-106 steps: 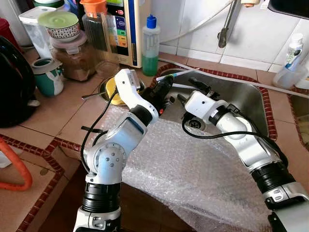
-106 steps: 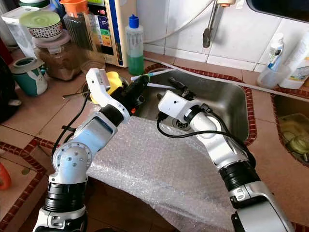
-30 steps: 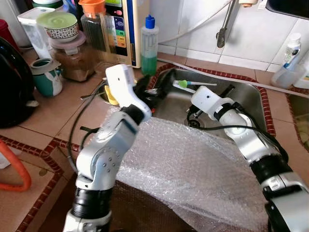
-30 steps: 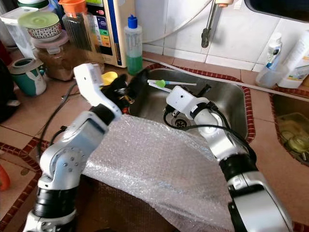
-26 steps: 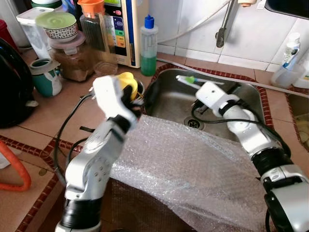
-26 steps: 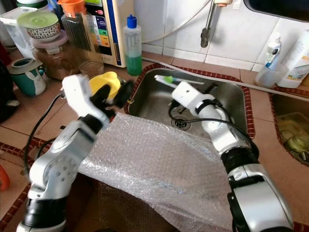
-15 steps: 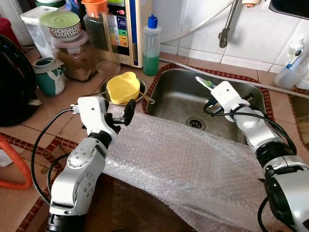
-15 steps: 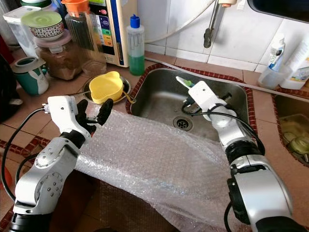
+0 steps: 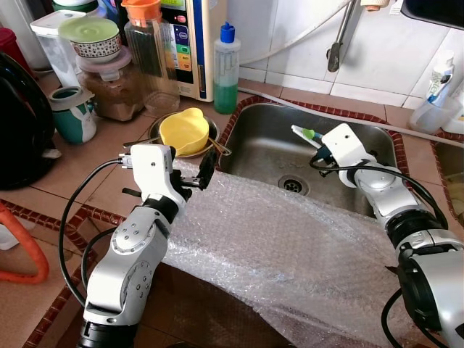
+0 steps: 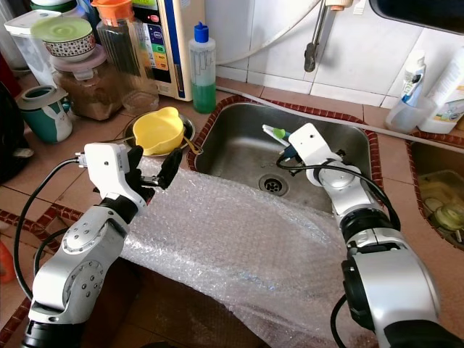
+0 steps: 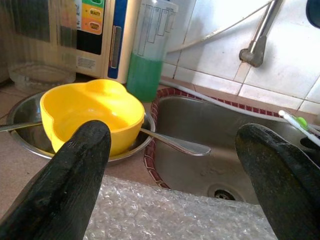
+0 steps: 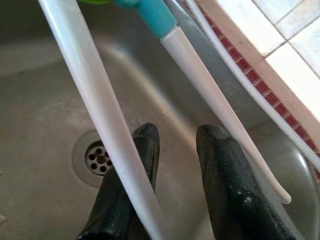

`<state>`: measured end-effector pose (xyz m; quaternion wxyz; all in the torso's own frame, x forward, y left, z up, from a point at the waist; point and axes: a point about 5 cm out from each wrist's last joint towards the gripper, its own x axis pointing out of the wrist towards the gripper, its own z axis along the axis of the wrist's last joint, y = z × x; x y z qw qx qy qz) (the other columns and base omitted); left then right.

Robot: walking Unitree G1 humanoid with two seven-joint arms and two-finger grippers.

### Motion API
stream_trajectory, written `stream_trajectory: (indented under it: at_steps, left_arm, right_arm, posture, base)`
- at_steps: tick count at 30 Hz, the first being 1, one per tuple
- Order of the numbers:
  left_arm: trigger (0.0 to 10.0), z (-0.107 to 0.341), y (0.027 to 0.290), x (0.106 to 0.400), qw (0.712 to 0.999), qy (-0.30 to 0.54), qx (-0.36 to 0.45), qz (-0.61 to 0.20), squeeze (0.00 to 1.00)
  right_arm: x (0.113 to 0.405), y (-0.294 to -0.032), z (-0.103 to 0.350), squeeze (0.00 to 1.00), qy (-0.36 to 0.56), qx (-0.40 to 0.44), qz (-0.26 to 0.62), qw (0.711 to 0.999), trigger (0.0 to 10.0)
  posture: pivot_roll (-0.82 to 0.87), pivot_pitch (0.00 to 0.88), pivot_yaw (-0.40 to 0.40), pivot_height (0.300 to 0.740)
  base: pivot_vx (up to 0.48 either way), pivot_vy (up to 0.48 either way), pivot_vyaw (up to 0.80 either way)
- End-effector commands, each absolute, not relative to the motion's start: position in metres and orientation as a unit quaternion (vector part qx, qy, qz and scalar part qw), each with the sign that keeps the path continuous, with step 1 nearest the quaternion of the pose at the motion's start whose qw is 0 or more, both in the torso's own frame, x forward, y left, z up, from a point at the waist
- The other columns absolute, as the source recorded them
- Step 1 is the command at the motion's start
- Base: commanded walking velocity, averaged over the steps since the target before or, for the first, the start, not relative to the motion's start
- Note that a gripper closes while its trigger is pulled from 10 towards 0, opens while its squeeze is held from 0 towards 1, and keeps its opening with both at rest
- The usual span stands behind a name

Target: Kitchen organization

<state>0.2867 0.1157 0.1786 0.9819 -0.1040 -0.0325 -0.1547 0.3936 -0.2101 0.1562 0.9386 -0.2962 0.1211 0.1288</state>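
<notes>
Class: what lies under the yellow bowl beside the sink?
The yellow bowl sits in a steel dish, with a spoon poking out beneath. The dish's inside is covered.

i'm seeing a green soap bottle (image 9: pixel 226 69) standing by the sink corner, a teal mug (image 9: pixel 71 114) sitting near a black kettle (image 9: pixel 22 123).

Two shiny silver arms with round joints and small screws, black rings at the elbows, white boxes at the wrists, thin black cables looping alongside, fat black fingers (image 11: pixel 70 190)
</notes>
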Motion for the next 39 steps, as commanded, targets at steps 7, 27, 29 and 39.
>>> stream_trajectory:
  at_steps: [7, 27, 29, 39]
  left_arm:
    - [10.0, 0.182, 0.113, 0.285, 0.982, -0.044, -0.091, -0.16, 0.0]
    - [10.0, 0.182, 0.108, 0.284, 0.981, -0.047, -0.089, -0.164, 0.0]
    - [10.0, 0.182, 0.107, 0.284, 0.981, -0.047, -0.087, -0.164, 0.0]
    - [10.0, 0.182, 0.107, 0.284, 0.982, -0.049, -0.082, -0.162, 0.0]
  right_arm:
    - [0.392, -0.21, 0.152, 1.0, 0.15, -0.287, 0.156, 0.933, 10.0]
    - [0.389, -0.212, 0.15, 1.0, 0.183, -0.252, 0.197, 0.93, 10.0]
    - [0.39, -0.21, 0.153, 1.0, 0.181, -0.24, 0.207, 0.931, 10.0]
    - [0.395, -0.212, 0.167, 1.0, 0.143, -0.237, 0.19, 0.942, 10.0]
  posture:
    - [0.07, 0.066, -0.007, 0.74]
    - [0.07, 0.061, -0.016, 0.74]
    - [0.06, 0.063, -0.015, 0.74]
    - [0.06, 0.066, -0.014, 0.74]
  base:
    - [0.0, 0.0, 0.0]
    - [0.0, 0.0, 0.0]
    - [0.0, 0.0, 0.0]
    - [0.0, 0.0, 0.0]
